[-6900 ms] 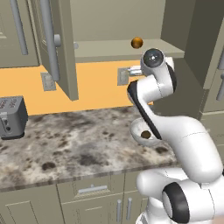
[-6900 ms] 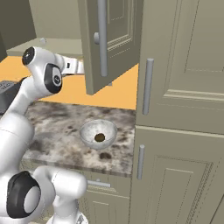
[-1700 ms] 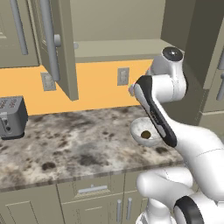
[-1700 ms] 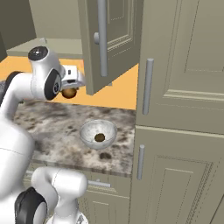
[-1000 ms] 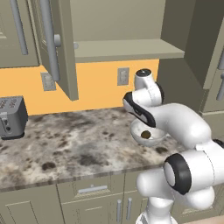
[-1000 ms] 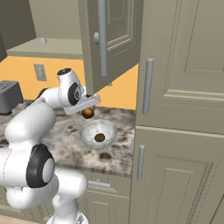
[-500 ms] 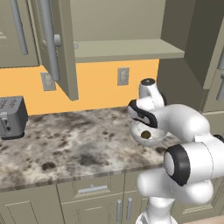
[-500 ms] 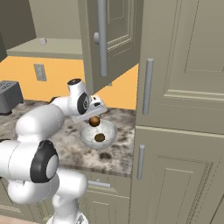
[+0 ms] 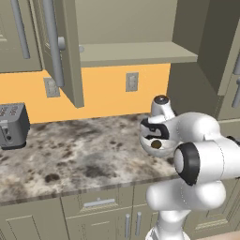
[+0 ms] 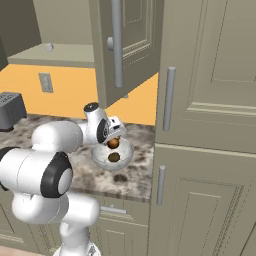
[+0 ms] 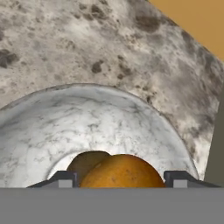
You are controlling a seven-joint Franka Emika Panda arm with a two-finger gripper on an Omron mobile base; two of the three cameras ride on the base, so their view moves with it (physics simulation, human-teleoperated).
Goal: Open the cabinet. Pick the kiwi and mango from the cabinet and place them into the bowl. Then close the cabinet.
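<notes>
The cabinet stands open, its door swung out to the left of the bare shelf; from the right its other door hangs above the counter. My gripper hovers low over the marbled bowl, shut on the orange-brown mango. In the hand view the mango sits between my fingertips, just above the bowl. The dark kiwi lies in the bowl beneath it, and shows from both sides as well: kiwi, kiwi.
A toaster stands at the far left of the granite counter. A tall panelled cabinet rises right beside the bowl. An outlet is on the orange wall behind.
My hand has come down and forward with the mango, from above the counter to just over the bowl. The kiwi and bowl have stayed put.
</notes>
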